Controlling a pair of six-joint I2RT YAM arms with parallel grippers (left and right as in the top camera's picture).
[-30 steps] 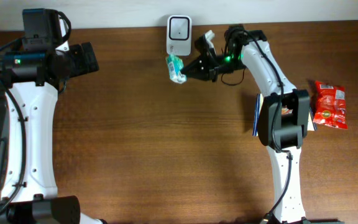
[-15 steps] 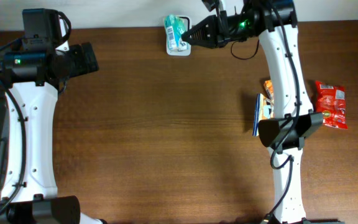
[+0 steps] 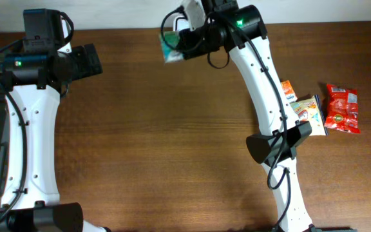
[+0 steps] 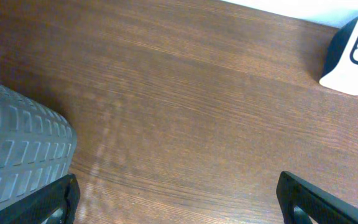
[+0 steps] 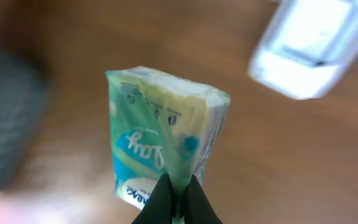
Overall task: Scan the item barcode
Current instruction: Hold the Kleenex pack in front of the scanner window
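Brown wood made up the table point(image 3: 140, 142). The left gripper point(image 3: 90, 61) had its fingers wide apart with nothing between them. A grey bumpy thing point(image 4: 17, 155) lay near the finger on its left side. The white scanner point(image 4: 353, 59) sat ahead of that gripper, off to its right. The right gripper point(image 5: 176, 199) was pinched tight on one edge of the green packet point(image 5: 166, 140), which stuck out past its tips. Beyond the packet the scanner looked blurry. A red bag point(image 3: 341, 108) lay well apart from this gripper, far to the right.
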